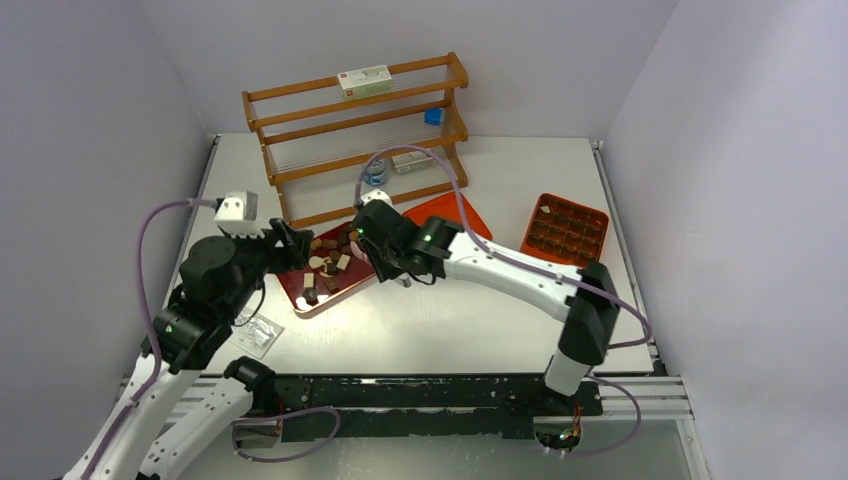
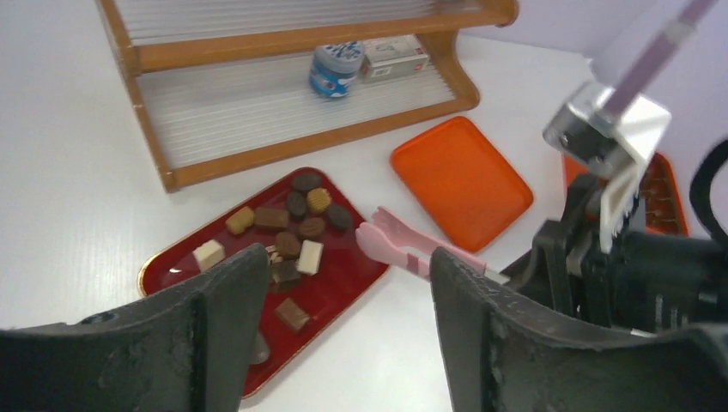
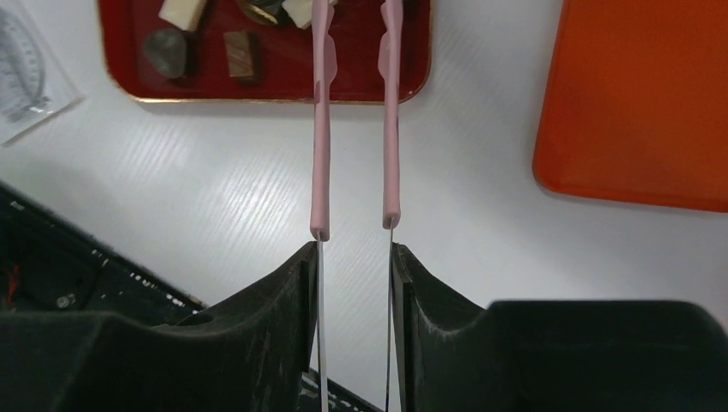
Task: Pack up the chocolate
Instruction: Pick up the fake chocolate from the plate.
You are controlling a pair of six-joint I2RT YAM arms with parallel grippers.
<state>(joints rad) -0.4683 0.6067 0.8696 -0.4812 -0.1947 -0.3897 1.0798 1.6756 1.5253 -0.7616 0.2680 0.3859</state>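
Right gripper [image 3: 354, 257] clamped on pink tongs [image 3: 322, 129]; tong tips over red tray [image 2: 339, 279], beside chocolate [image 2: 288, 245]; left gripper [image 2: 348, 262] jaws apart, empty, chocolate just ahead.

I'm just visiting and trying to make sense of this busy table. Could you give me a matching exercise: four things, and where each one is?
Things:
1. pink tongs
2. chocolates
3. blue jar
4. orange tray

Places:
A. on the lowest shelf of the wooden rack
B. lying directly on the table
C. gripped by the right gripper
D. on the dark red tray

Pairs: 1-C, 2-D, 3-A, 4-B.
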